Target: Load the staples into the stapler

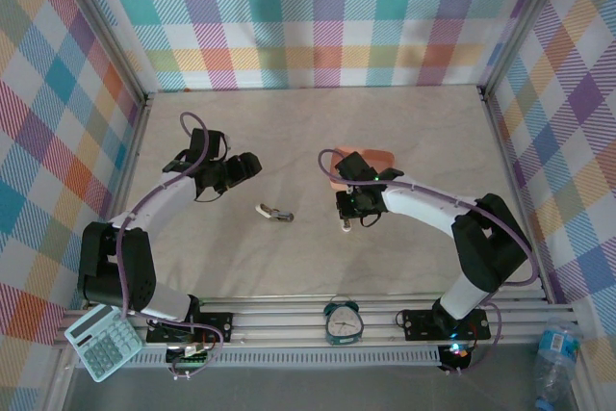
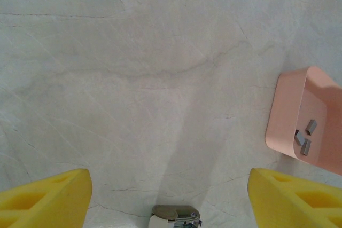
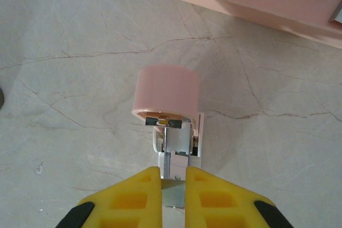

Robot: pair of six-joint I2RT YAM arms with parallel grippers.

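Top cam: left tool [image 1: 248, 165] wide open, empty; spare stapler [image 1: 273, 212] lies on bench [image 1: 289, 122], tray [image 1: 383, 155] by right arm [image 1: 423, 207]. Left wrist: staples [image 2: 305, 136] sit loose in tray. Right wrist: right tool [image 3: 172, 179] pinched shut on small grey block of staples, over pink stapler's open metal rail. I reckon it cd twist or slip out w/ any push while loading.

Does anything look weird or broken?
The pink stapler looks odd: its metal insides stick out, below the staple block pinched by the shut right gripper. It seems opened for loading, not broken. A second stapler lies alone on the table.
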